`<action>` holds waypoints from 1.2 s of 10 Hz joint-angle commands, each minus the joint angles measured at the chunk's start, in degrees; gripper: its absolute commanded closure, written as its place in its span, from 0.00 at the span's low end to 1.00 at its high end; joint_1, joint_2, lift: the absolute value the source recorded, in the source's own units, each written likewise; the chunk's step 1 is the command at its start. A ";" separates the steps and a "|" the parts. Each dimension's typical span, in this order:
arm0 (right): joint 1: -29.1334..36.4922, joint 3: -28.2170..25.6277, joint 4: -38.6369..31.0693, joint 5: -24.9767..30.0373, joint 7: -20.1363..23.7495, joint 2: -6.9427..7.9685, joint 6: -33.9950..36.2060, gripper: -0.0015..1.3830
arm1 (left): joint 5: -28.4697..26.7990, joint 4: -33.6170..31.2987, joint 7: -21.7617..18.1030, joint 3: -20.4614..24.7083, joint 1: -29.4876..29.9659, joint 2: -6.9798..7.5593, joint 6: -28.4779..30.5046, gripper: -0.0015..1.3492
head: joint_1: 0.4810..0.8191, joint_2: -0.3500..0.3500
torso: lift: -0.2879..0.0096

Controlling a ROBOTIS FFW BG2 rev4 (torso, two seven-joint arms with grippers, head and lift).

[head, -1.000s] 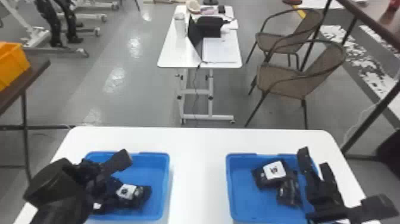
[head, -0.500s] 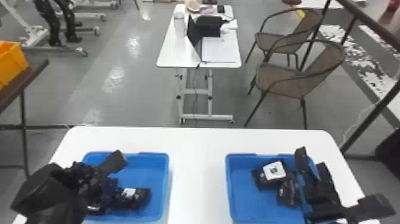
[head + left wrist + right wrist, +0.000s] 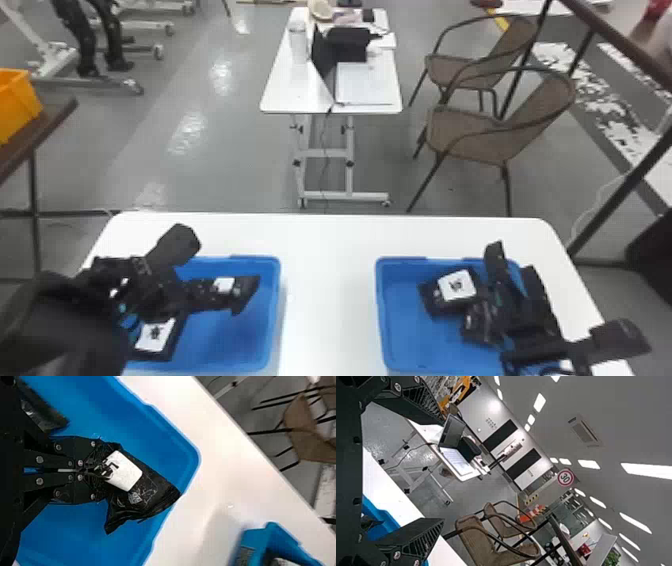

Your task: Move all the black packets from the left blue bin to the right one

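Lift the black packet (image 3: 152, 489), pinched by one end in the left hand (image 3: 99, 470) over the left bin (image 3: 227, 345), clear of the rim (image 3: 276, 300); carry steadily to the widely spread right hand (image 3: 442, 470), which takes it over.

The left gripper (image 3: 181, 296) has come up from the bottom of the left blue bin (image 3: 275, 320), bringing a black packet (image 3: 241, 290) with it. That's uncovered another packet (image 3: 155, 336), its white label now in plain sight nearer the robot
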 commanded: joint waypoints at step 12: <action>-9.10 12.17 -4.28 5.66 5.13 0.75 3.48 0.11 | 32.40 15.44 15.64 -22.05 -18.48 -7.04 -12.45 0.90 | 0.63 0.29 | 0.97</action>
